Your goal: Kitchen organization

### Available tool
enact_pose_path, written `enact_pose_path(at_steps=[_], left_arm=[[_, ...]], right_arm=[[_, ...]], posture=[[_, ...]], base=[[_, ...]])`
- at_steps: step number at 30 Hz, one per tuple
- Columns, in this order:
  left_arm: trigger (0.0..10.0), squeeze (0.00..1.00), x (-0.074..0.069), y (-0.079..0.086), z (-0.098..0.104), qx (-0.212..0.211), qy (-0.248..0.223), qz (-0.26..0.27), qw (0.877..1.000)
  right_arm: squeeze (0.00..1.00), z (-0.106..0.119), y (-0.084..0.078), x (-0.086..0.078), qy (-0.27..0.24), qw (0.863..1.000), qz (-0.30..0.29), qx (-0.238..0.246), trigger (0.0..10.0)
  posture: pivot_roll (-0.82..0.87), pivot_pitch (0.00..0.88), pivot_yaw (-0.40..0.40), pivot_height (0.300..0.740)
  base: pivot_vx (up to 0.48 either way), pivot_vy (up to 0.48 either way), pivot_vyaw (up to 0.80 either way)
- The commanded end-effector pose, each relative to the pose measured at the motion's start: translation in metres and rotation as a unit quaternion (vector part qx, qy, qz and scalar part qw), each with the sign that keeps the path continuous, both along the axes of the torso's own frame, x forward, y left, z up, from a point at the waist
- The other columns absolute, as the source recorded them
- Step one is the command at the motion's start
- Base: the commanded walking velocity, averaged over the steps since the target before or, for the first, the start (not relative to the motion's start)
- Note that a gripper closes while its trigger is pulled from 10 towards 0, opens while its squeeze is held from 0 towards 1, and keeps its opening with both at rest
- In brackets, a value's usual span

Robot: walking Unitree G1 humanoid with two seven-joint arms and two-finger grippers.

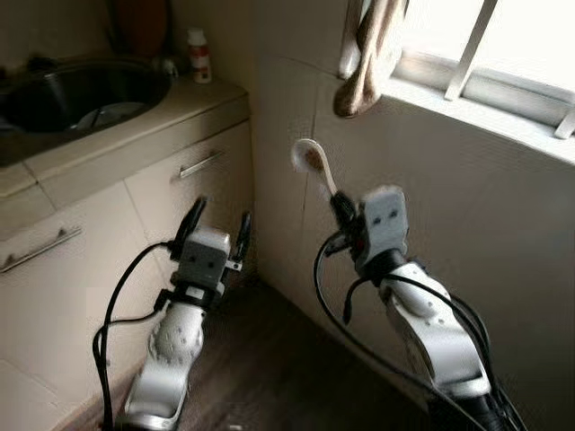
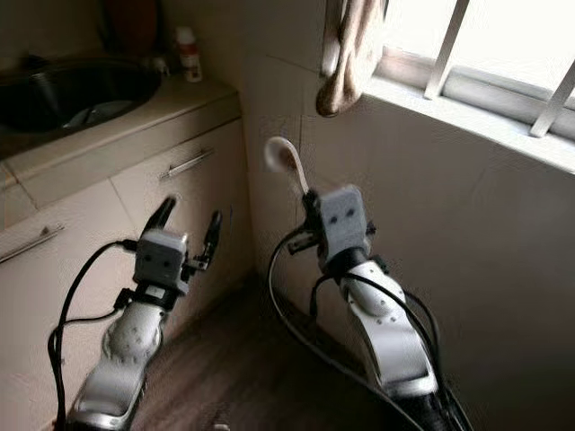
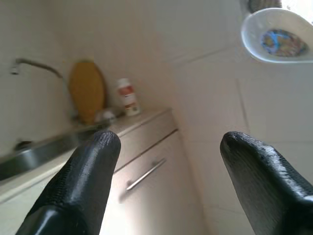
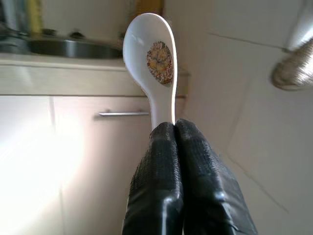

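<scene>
- A beige counter (image 1: 135, 126) runs along the wall at ten o'clock in the head views, with a dark steel sink (image 1: 81, 90) let into it and a curved tap (image 3: 34, 66) over the basin.
- At the back of the counter a small white bottle with a red label (image 1: 199, 56) stands just beside a brown rounded board (image 3: 87, 90) leaning on the wall.
- Below the counter are pale cabinet fronts with two metal bar handles (image 1: 199, 164), one at nine o'clock and one nearer the corner.
- At one o'clock a window with white bars (image 1: 472, 45) lets in strong light; a tan cloth (image 1: 364, 58) hangs over the sill edge at twelve o'clock, above the tiled wall (image 1: 467, 224).
- The floor (image 1: 269, 368) in the corner is dark wood.
- The left gripper (image 1: 214, 229) is raised at seven o'clock, pointing up toward the cabinet corner, its two black fingers (image 3: 83, 176) spread well apart with nothing between them.
- The right gripper (image 1: 340, 205) is raised at centre, forearm sloping up from five o'clock, black cables looping beside it.
- Its fingers (image 4: 168, 161) are pressed together on the handle of a white ceramic spoon (image 1: 311, 162), which stands upright, bowl uppermost, with a coloured pattern inside the bowl, in front of the tiled wall below the cloth.
</scene>
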State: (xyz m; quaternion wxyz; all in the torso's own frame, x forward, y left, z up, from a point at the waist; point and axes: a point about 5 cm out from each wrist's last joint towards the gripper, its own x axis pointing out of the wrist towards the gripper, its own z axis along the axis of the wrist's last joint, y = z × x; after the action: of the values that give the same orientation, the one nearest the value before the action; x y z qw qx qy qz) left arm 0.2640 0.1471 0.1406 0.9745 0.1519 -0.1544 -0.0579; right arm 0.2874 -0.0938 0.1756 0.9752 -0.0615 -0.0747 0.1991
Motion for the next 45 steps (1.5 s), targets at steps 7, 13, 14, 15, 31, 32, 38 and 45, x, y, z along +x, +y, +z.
enact_pose_path(at_steps=[7,13,14,15,31,32,38,45], left_arm=[[10.0,0.0,-0.002,-0.008,0.004,-0.008,-0.009,-0.019,1.0],[10.0,0.0,-0.002,-0.009,0.003,-0.007,-0.007,-0.021,1.0],[10.0,0.0,-0.002,-0.009,0.003,-0.007,-0.007,-0.021,1.0],[10.0,0.0,-0.002,-0.009,0.003,-0.007,-0.007,-0.021,1.0],[10.0,0.0,-0.001,-0.008,0.006,-0.018,-0.014,-0.022,0.999],[10.0,0.0,-0.001,-0.008,0.007,-0.018,-0.015,-0.022,0.999],[10.0,0.0,-0.002,-0.008,0.008,-0.017,-0.019,-0.021,0.999],[10.0,0.0,-0.002,-0.008,0.007,-0.016,-0.017,-0.023,0.999]], right_arm=[[0.0,0.002,-0.004,0.001,-0.008,1.0,-0.001,-0.001,4.0],[0.0,0.002,-0.004,0.001,-0.008,1.0,-0.003,0.001,4.9],[0.0,0.002,-0.004,0.001,-0.008,1.0,-0.004,0.002,4.2],[0.0,0.002,-0.004,0.001,-0.007,1.0,-0.005,0.004,4.2],[0.0,0.002,-0.003,0.004,-0.005,1.0,-0.002,0.012,10.0],[0.0,0.002,-0.002,0.005,-0.003,1.0,-0.001,0.014,10.0],[0.0,0.004,-0.002,0.008,0.006,0.999,-0.007,0.044,10.0],[0.0,0.003,-0.007,0.012,0.012,0.999,-0.023,0.048,10.0]], posture=[[0.09,0.0,-0.044,0.74],[0.09,0.0,-0.044,0.74],[0.09,0.0,-0.044,0.74],[0.09,0.0,-0.044,0.74],[0.1,0.0,-0.045,0.74],[0.1,0.0,-0.045,0.74],[0.1,0.0,-0.046,0.74],[0.1,0.0,-0.045,0.74]], base=[[0.0,0.0,0.8],[0.0,0.0,0.8],[0.0,0.0,0.8],[0.0,0.0,0.8],[0.015,0.0,0.8],[0.292,0.0,0.8],[0.326,0.0,0.51],[0.282,0.0,0.0]])
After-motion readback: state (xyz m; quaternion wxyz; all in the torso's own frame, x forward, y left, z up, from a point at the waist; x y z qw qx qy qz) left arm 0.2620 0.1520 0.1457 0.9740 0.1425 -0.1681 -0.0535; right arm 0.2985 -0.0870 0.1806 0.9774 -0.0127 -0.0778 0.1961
